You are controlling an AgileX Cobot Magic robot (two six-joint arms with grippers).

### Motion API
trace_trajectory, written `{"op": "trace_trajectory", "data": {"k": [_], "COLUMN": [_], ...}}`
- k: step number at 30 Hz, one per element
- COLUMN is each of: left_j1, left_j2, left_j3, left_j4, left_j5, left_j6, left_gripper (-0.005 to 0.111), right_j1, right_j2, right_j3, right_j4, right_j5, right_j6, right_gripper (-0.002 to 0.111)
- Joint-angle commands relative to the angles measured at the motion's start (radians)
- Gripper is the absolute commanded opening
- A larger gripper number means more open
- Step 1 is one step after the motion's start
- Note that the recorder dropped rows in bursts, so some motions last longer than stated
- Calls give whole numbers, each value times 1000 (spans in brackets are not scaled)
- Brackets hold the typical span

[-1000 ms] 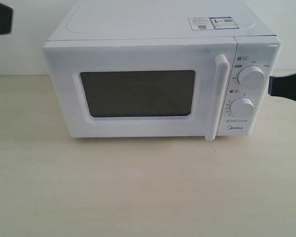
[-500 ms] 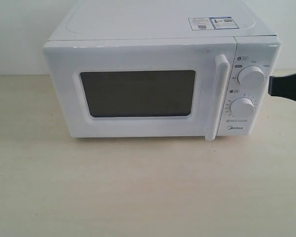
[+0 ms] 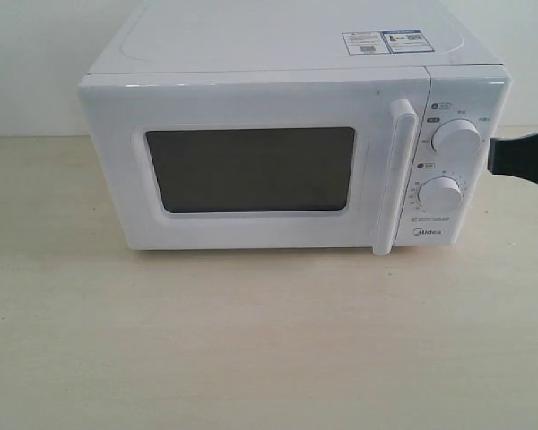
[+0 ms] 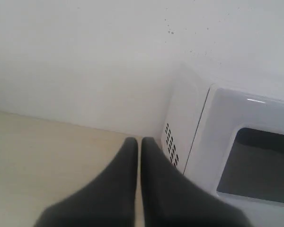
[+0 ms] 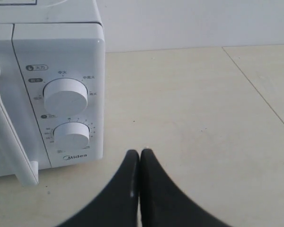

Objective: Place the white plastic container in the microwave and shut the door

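The white Midea microwave [image 3: 291,134] stands in the middle of the wooden table. Its door [image 3: 251,166], with a dark window and a vertical white bar handle [image 3: 393,175], is shut. The white plastic container is out of view in every frame. My right gripper [image 3: 495,157] is a dark shape just right of the dial panel, and in the right wrist view the right gripper [image 5: 139,153] has its fingers pressed together with nothing between them. My left gripper [image 4: 139,142] is shut and empty, off the microwave's [image 4: 189,137] vented left side; the exterior view does not show it.
Two round dials [image 3: 455,139] sit on the microwave's right panel, stickers [image 3: 384,41] on its top. Light wooden tabletop [image 3: 269,340] stretches in front of the microwave and to both sides. A white wall [image 4: 85,61] stands behind.
The dark left gripper, seen at the upper left edge of the exterior view a second ago, has gone out of that view. Microwave and right gripper have not moved.
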Motion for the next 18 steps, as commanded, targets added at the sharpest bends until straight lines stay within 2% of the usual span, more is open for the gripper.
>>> {"op": "trace_trajectory", "data": {"k": [1,3,4,7,10,18], "left_j1": [3,3,3,3,3,3], "left_j2": [-3,-3,-3,-3,-3,-3], "left_j3": [15,15,15,15,15,15], "left_j4": [-12,-12,-12,45,45,45], "left_j5": [-39,-46,-21,142,212,214], "left_j6": [-118,-249,-249,-115,-97,-97], "left_gripper": [4,4,4,4,4,4], "right_j1": [-1,-1,-1,-1,-1,-1], "right_j2": [-8,-8,-8,-8,-8,-8], "right_j3": [5,5,5,5,5,5], "right_j4": [-6,-6,-6,-6,-6,-6], "right_j5": [13,13,13,13,13,13], "right_j6": [2,2,2,2,2,2], "right_gripper": [0,0,0,0,0,0]}}
